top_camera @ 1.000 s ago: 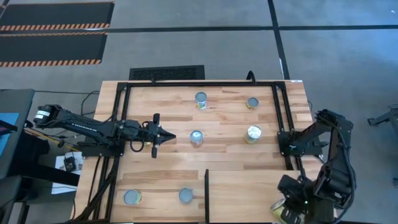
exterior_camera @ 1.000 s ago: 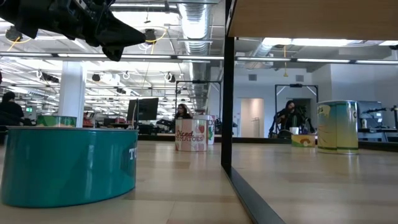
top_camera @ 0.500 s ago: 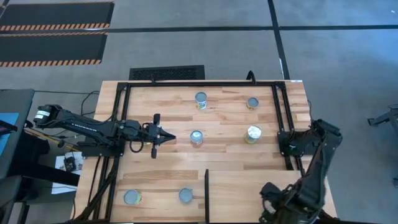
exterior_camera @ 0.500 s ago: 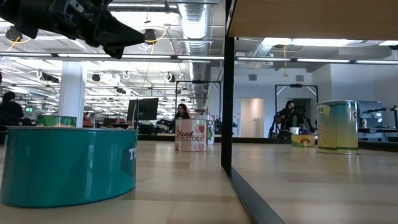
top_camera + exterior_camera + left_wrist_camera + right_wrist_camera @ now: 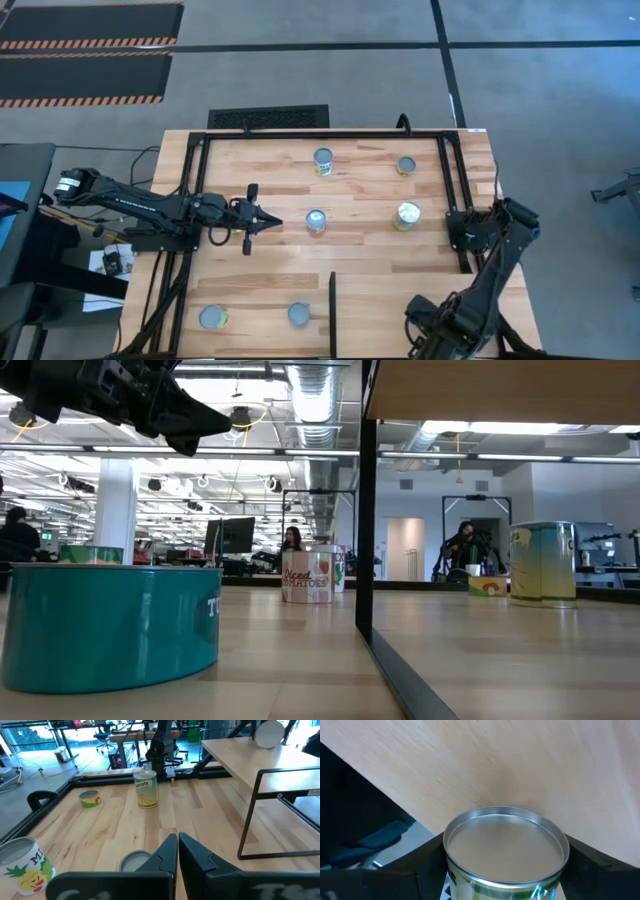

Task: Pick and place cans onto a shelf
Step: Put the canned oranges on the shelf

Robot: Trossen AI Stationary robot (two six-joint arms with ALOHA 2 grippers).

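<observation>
A wooden table (image 5: 260,200) is filling the overhead view, with a black frame running around its edges. The left arm is reaching in from the table's left side, and the left claw (image 5: 270,221) is hovering with its two dark fingers pressed together, gripping nothing. Just beside its tip, a silver-topped can (image 5: 316,221) is standing upright; in the left wrist view that can's top is peeking out right behind the fingers (image 5: 170,852). A carrots can (image 5: 146,789) is standing farther across the table, with a low yellow-green tin (image 5: 89,798) near it and a pineapple can (image 5: 22,865) close to the wrist camera.

The right arm is bending down at the table's near right corner, over the pale shelf panel (image 5: 400,300), whose thin black divider (image 5: 332,310) is standing along its left edge. The right claw (image 5: 505,885) is gripping a can (image 5: 506,850) with a round silver top — its dark fingers are sitting against either side of the tin. The can seems to be hanging just above the pale shelf board, though contact is hard to judge.

In the low view, a wide teal tin (image 5: 110,622) is sitting left of the divider — well apart from a diced tomatoes can (image 5: 307,577) farther back.
</observation>
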